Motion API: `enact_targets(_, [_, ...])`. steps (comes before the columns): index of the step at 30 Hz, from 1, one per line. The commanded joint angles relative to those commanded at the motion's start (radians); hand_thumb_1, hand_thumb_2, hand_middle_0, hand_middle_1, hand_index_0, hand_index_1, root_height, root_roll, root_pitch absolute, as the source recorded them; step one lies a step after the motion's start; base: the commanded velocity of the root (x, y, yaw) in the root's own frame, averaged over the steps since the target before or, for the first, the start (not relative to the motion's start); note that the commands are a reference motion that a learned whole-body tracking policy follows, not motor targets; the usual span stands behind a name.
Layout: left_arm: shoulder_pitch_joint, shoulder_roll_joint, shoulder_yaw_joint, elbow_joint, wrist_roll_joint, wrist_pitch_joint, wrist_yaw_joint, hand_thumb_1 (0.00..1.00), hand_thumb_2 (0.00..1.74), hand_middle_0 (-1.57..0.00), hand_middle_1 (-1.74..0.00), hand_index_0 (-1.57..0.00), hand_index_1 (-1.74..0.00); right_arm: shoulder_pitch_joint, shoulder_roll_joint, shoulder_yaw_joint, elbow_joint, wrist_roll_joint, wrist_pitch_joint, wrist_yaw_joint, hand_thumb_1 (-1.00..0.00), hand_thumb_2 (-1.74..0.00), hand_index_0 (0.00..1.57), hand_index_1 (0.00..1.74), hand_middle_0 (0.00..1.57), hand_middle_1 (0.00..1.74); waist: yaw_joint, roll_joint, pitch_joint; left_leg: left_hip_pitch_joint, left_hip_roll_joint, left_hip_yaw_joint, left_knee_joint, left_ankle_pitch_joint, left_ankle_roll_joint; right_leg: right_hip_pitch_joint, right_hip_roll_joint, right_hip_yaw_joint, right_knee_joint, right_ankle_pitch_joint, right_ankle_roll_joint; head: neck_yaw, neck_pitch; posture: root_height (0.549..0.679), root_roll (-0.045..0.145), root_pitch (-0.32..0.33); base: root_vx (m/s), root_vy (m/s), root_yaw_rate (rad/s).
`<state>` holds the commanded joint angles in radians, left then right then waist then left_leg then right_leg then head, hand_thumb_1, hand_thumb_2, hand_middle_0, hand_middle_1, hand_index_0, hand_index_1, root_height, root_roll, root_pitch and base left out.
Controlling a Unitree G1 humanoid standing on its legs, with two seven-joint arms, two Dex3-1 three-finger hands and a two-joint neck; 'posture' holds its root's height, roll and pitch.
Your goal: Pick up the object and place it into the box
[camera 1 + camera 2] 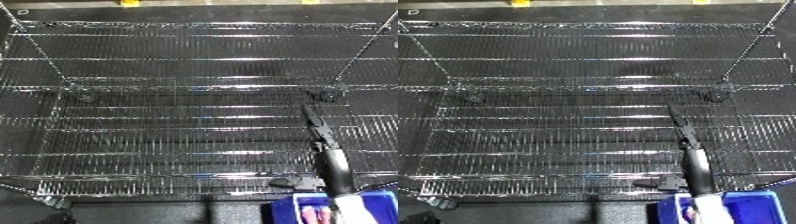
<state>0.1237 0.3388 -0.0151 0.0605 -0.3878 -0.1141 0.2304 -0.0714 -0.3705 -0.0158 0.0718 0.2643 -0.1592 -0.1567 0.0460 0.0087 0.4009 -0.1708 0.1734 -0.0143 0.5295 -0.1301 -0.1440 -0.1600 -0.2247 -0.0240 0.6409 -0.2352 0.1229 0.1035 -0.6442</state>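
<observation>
the right hand (pixel 684 131) reaches up over the wire shelf (pixel 160 135), its black fingers spread wide apart, grasping nothing. below it, a blue bin (pixel 753 207) sits at the bottom right edge with a pale object (pixel 313 214) inside; its direction cannot be told.

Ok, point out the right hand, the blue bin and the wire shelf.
right hand (pixel 318 131), left eye view, on its spread black fingers.
blue bin (pixel 753 206), right eye view, on its inner wall.
wire shelf (pixel 160 135), left eye view, on bare wires.
</observation>
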Motion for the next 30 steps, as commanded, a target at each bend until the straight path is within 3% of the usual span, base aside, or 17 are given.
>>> enact_targets(16, [-0.005, -0.005, 0.016, -0.023, 0.038, 0.001, 0.016, 1.0, 1.74, -1.57, -1.74, -1.57, -1.74, 0.026, 0.03, 0.01, -0.013, 0.019, -0.015, 0.005, 0.0, 0.0, 0.0, 0.0, 0.0, 0.0, -0.005, 0.001, 0.01, -0.002, -0.001, 0.005, 0.007, -0.01, 0.0013, -0.015, -0.0039, 0.006, 0.009, -0.005, 0.0064, 0.005, 0.019, 0.644, 0.039, -0.174, 0.003, 0.02, -0.014])
enact_targets(30, [0.006, -0.018, 0.024, -0.03, 0.029, 0.001, 0.013, 1.0, 1.74, -1.57, -1.74, -1.57, -1.74, 0.054, 0.025, -0.003, -0.021, 0.013, -0.009, 0.009, 0.0, 0.0, 0.0, 0.0, 0.0, 0.0, -0.011, 0.003, 0.006, 0.01, 0.003, 0.01, -0.004, -0.009, 0.002, -0.023, -0.0036, 0.013, 0.019, -0.016, 0.0078, 0.001, 0.017, 0.643, 0.042, -0.172, 0.014, -0.003, -0.016])
